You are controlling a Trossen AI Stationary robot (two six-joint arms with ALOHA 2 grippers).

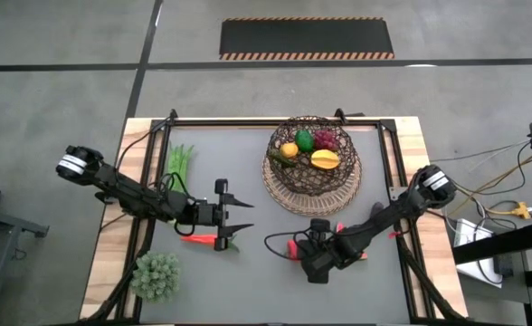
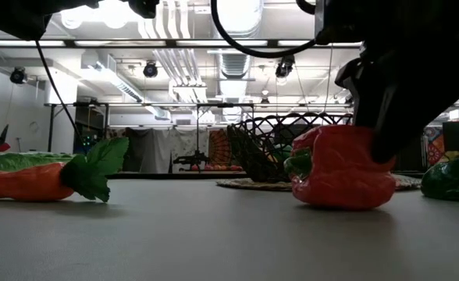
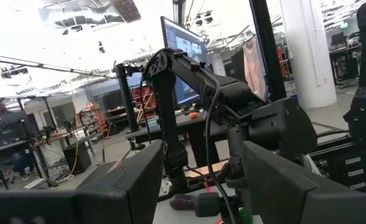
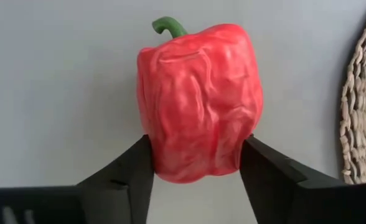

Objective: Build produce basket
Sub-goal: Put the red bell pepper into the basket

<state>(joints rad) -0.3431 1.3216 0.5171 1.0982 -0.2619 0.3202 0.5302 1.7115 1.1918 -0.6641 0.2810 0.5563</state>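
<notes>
The red pepper (image 4: 198, 99) lies on its side on the grey table, in front of the basket, slightly left of its middle; it also shows in the low view (image 2: 343, 168) and the high view (image 1: 292, 246). My right gripper (image 4: 195, 165) is shut on it. The dark wicker basket (image 1: 289, 186) stands at the far middle and holds an orange, a lime, grapes and a mango. The carrot (image 1: 203, 239) lies on the table at the left, and the green beans (image 1: 180, 161) lie farther back. My left gripper (image 1: 241, 215) is open and empty, just beyond the carrot. My right gripper pinches the pepper between its two fingers, on two opposite sides of its blunt bottom end (image 4: 155, 155). The fingers come from the table's right, slanting down. The pepper rests on the table on its side, and its green stem (image 4: 168, 26) points away from the gripper.
A pale green leafy clump (image 1: 156, 274) sits at the near left corner. A dark green thing (image 2: 452, 179) lies on the table right of the pepper. Bare grey table lies between the two grippers and in front of the basket.
</notes>
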